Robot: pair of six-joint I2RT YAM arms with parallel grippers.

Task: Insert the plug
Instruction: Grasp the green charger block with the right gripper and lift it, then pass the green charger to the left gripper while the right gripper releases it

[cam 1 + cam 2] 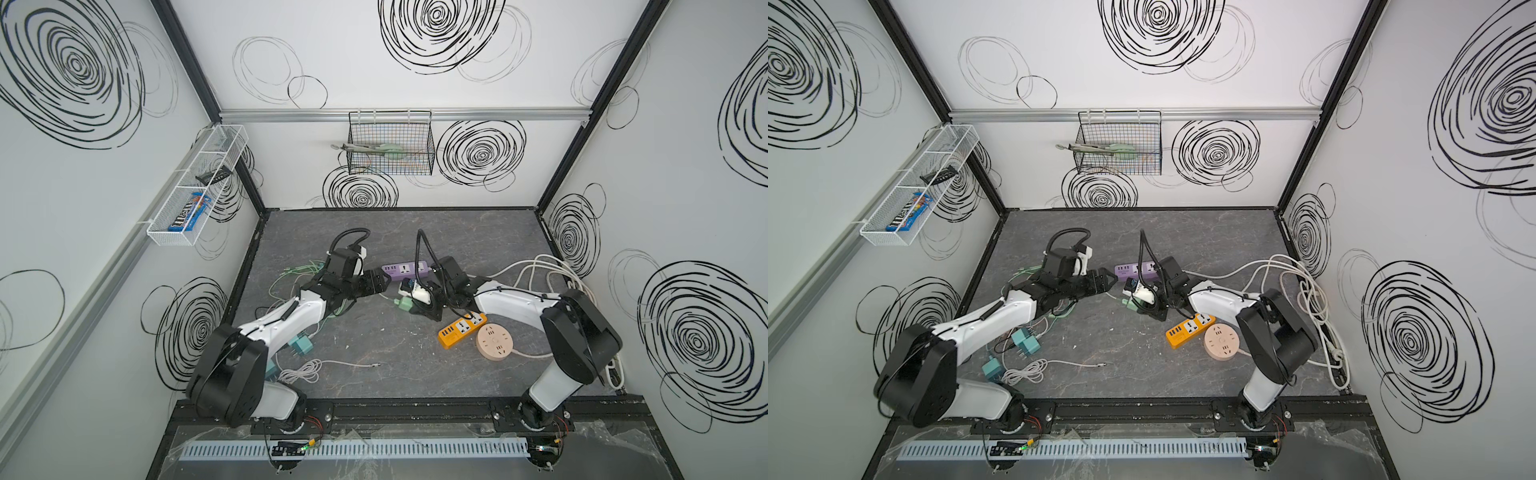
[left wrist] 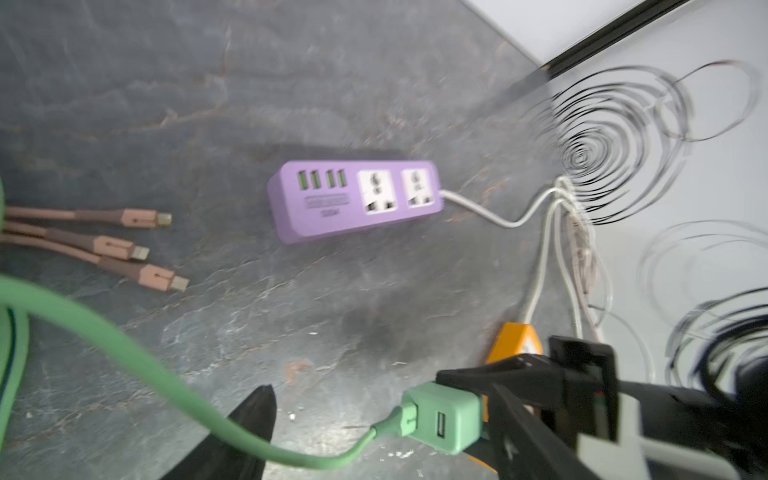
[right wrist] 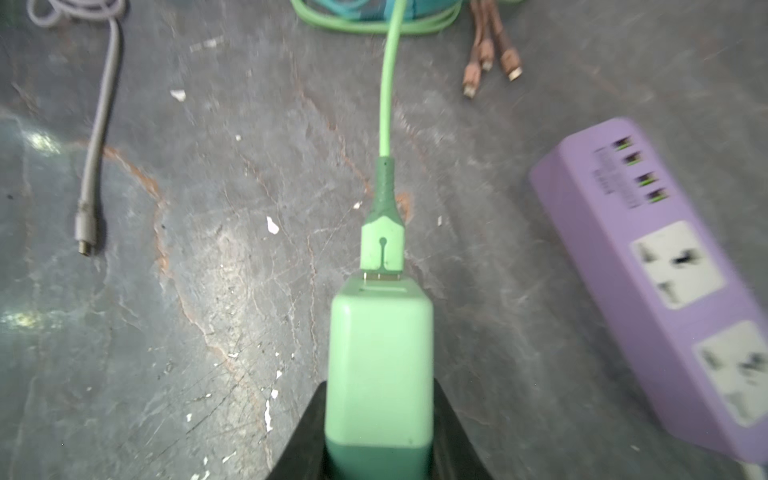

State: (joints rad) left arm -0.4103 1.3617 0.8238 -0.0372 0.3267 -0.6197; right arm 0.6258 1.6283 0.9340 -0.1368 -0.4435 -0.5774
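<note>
holding green plug (image 3: 380, 353) in right hand (image 3: 380, 401)

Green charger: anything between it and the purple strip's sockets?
Nothing visible. The green charger is in the right pincer; only bare table lies between it and the purple strip, whose sockets look empty. The green cable trails elsewhere.

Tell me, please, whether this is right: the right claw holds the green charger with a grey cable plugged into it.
Not quite: the right claw holds the green charger with a green cable plugged into it, not grey; the right wrist view shows it.
</note>
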